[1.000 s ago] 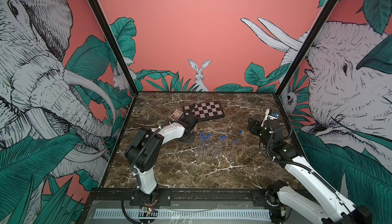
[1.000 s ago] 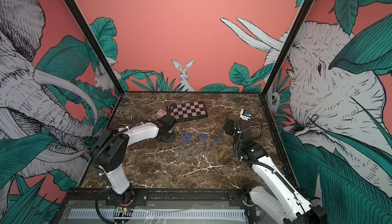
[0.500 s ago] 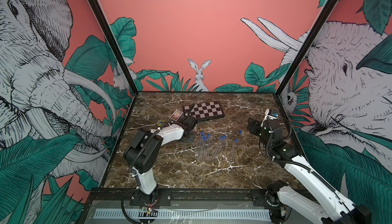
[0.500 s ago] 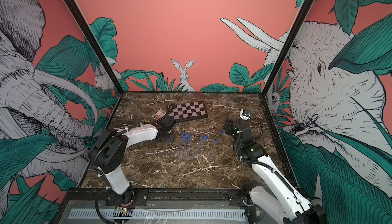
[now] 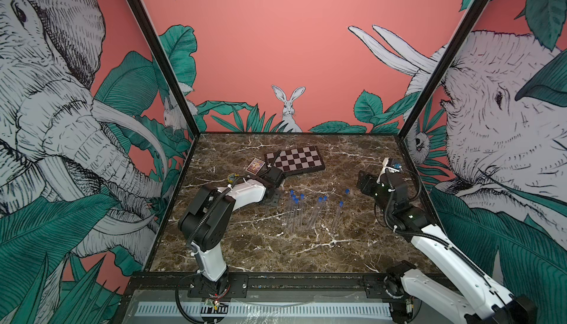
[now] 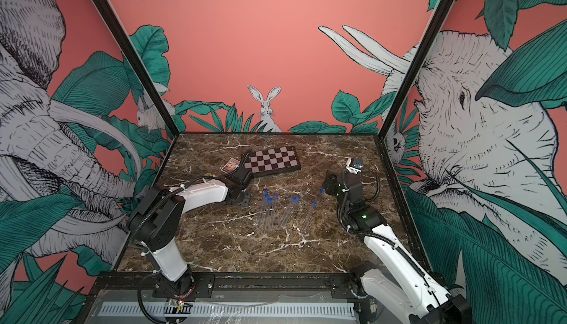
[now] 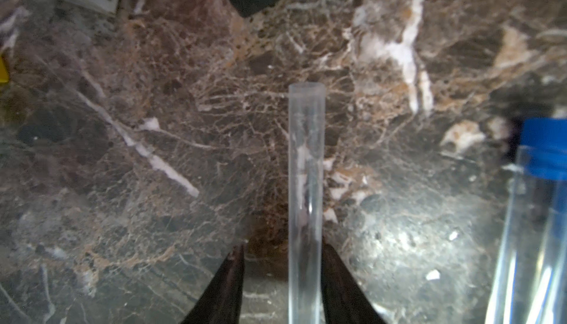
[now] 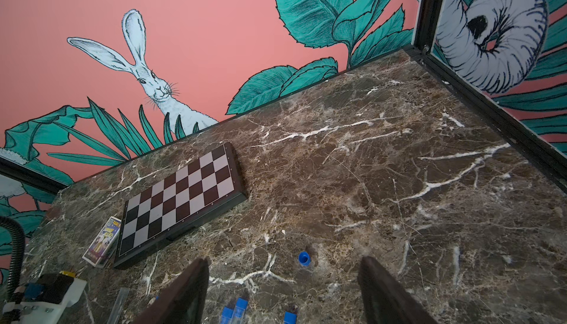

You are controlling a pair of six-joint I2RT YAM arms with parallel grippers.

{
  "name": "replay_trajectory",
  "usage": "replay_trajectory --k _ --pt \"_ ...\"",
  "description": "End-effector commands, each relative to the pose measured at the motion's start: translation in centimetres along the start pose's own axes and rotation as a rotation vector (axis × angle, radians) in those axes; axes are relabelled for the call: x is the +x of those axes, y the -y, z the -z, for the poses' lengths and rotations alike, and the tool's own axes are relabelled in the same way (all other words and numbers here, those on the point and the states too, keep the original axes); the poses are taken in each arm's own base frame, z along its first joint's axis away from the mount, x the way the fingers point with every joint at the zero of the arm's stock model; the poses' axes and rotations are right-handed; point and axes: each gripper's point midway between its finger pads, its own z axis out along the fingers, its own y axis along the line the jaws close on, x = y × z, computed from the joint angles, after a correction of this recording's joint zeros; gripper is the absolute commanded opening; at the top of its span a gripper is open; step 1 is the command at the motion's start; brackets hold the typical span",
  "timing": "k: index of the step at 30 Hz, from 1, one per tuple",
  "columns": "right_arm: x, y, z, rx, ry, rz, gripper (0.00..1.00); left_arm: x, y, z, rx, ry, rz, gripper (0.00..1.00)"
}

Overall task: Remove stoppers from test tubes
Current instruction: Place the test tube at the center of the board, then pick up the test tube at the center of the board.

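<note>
Straddling an uncapped test tube (image 7: pixel 306 184), the left gripper (image 7: pixel 282 253) stands partly spread in the left wrist view. One dark finger (image 7: pixel 337 276) touches the tube's side, and the other sits apart from it with marble showing in the gap. The tube's open mouth points toward the upper middle of that frame. A capped tube with its blue cap (image 7: pixel 544 150) shows at the right edge.

In both top views this gripper (image 5: pixel 274 198) sits low, left of centre, and its body hides the uncapped tube. Those views show instead the row of test tubes (image 5: pixel 306 215) at centre, their stoppers (image 5: pixel 302 196) pointing toward the back wall.

The right gripper (image 8: pixel 283 261) gapes wide and holds nothing. Only the right wrist view shows that the loose stopper (image 8: pixel 303 258) just beyond its fingers stands hollow end up. In a top view it is a blue dot (image 6: pixel 321 190) beside the gripper (image 6: pixel 329 184).

The chessboard (image 5: pixel 296 163) and a card box (image 5: pixel 255 166) lie toward the back wall. The right arm runs close to the right wall. Open marble table (image 5: pixel 276 252) fills the lower centre, between the tubes and the arm bases.
</note>
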Motion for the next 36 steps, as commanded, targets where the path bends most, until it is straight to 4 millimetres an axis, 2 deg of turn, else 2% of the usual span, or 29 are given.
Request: replay_trajectory --k 1,5,7,10,12,14,20,28,36 --pt "-1.5 -0.9 0.6 -0.032 0.035 -0.017 0.77 0.3 -0.4 2.7 0.004 0.012 -0.014 0.49" --pt "-1.6 -1.1 0.8 -0.040 0.035 -0.021 0.77 -3.2 0.3 8.5 0.049 0.178 -0.058 0.53" --pt "-1.7 -1.1 1.0 -0.046 0.039 -0.027 0.77 -4.2 0.9 10.7 0.072 0.230 -0.087 0.53" --pt "-1.9 -1.1 1.2 -0.047 0.040 -0.026 0.77 -4.0 2.5 11.8 0.126 0.221 -0.124 0.49" --pt "-1.8 -1.1 1.3 -0.049 0.039 -0.025 0.77 -3.1 2.9 11.0 0.117 0.149 -0.131 0.45" --pt "-1.8 -1.1 1.4 -0.053 0.038 -0.027 0.77 -1.7 4.5 10.4 0.125 0.091 -0.161 0.41" --pt "-1.7 -1.2 1.5 -0.060 0.031 -0.021 0.77 -0.3 6.8 8.2 0.158 0.017 -0.144 0.36" --pt "-1.5 -1.1 1.6 -0.060 0.027 -0.020 0.77 1.0 8.0 5.7 0.160 -0.049 -0.140 0.33" --pt "-1.4 -0.9 1.6 -0.055 0.029 -0.020 0.77 1.5 8.3 3.8 0.140 -0.091 -0.147 0.35"
